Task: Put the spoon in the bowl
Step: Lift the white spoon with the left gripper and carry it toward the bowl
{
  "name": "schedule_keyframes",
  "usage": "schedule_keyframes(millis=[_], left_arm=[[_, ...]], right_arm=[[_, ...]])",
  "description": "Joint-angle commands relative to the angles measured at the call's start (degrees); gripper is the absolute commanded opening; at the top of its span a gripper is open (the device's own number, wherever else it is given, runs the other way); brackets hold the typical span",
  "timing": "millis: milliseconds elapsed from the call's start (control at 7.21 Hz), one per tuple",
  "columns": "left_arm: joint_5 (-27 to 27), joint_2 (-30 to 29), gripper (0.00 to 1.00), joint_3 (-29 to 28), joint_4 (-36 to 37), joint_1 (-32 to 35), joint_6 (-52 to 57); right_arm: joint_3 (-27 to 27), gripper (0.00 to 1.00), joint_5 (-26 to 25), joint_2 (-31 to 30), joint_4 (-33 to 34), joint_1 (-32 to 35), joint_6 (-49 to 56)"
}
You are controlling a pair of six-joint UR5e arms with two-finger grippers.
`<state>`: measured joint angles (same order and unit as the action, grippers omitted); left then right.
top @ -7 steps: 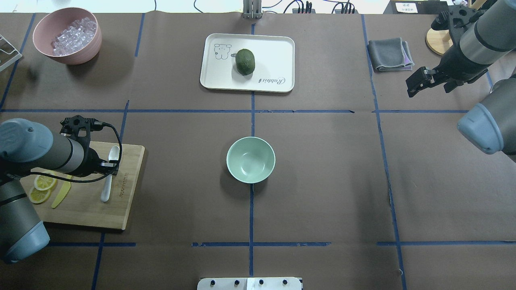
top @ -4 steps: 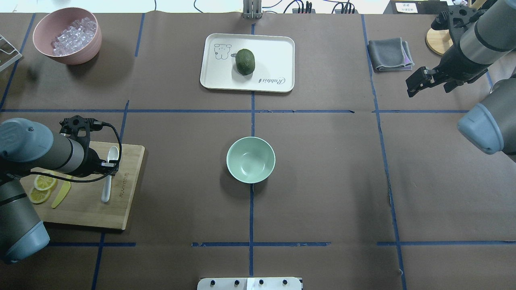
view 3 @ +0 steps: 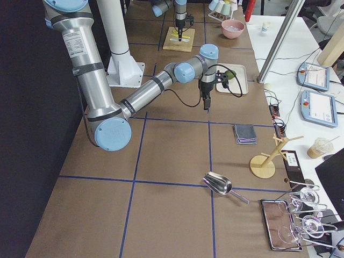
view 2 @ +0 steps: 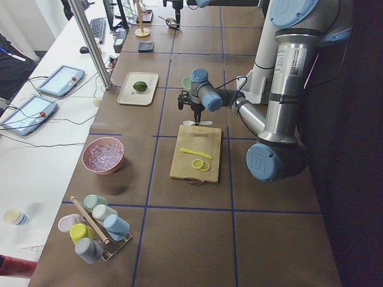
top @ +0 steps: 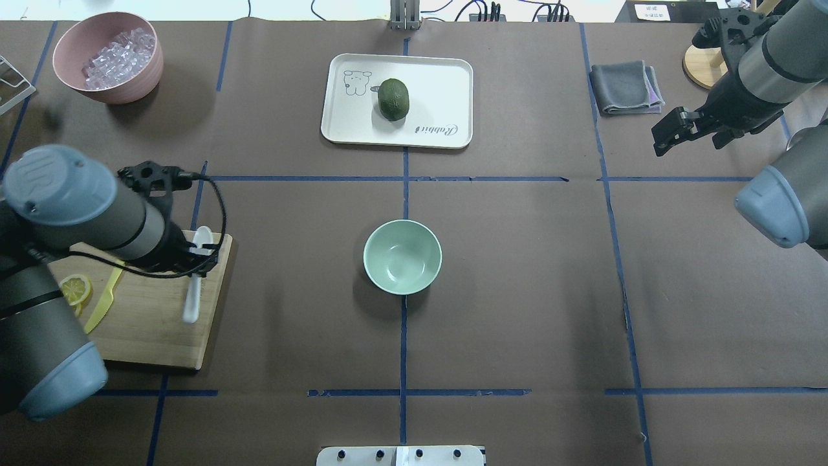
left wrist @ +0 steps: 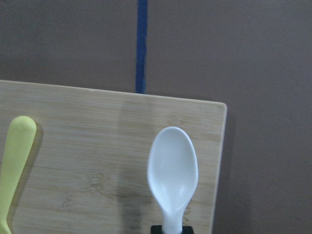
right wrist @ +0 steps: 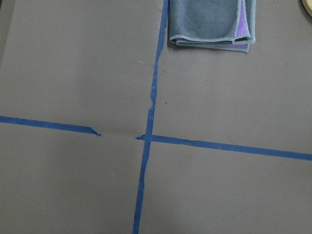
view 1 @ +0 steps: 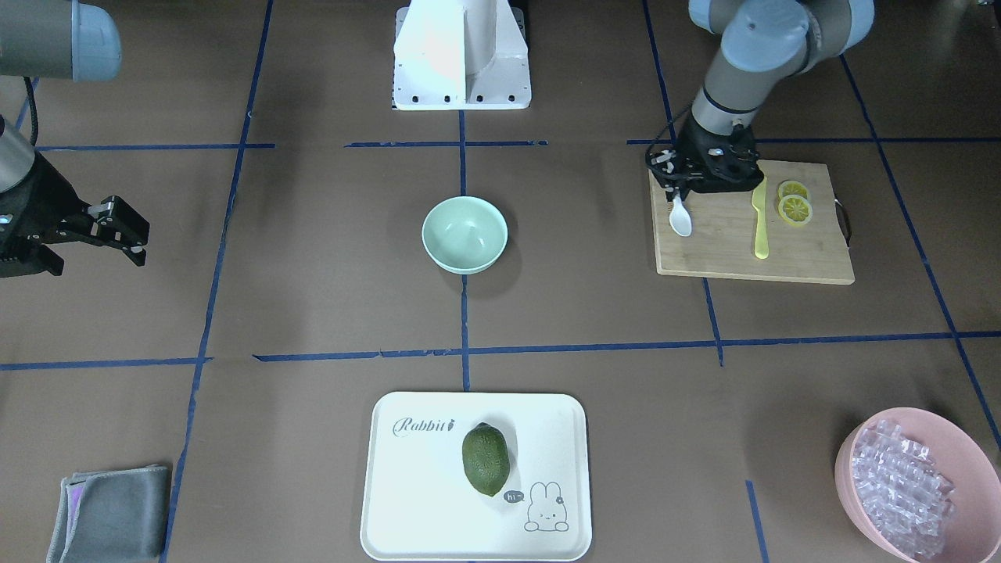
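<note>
- One table [top: 517,291], covered in brown paper and crossed by blue tape lines.
- One wooden cutting board [top: 149,330] on the robot's left side.
- One white tray [top: 446,77] at the far middle.
- Two bowls. The larger pink bowl [top: 139,81], full of clear pieces, is at the far left. The bowl [top: 402,257] is small, round, smooth and pale mint green; it is empty and sits at the table's centre.
- One folded grey cloth [top: 624,87] at the far right.
- Two tools. The left tool [top: 197,259] is clamped on the spoon's handle just behind the scoop. The right tool [view 1: 117,227] has its fingers spread and holds nothing.
- One spoon [left wrist: 172,168], all white, with an oval scoop and a flat handle. It is held over the board's edge nearest the bowl and is well apart from the bowl.
- One yellow knife [view 1: 758,223] lying on the board.
- One dark green fruit [top: 393,98] on the tray.
- Two lemon slices [view 1: 795,209] beside the knife.
</note>
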<state>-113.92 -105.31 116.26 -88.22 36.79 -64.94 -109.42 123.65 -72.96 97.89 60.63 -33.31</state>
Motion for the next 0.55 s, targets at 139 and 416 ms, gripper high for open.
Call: schedule_keyframes(millis=[139,416], left_arm=[[-0.6,-18.5,0.0,-2.9,9.2,-4.0,-13.4],[-0.2,-29.0,0.0,-18.3,0.0,-8.5,-22.7]], right_arm=[[0.0,1.0,-0.2,-0.6,-0.2,0.1,-0.1],[0.0,1.0,-0.2,-0.6,-0.2,0.0,-0.1]])
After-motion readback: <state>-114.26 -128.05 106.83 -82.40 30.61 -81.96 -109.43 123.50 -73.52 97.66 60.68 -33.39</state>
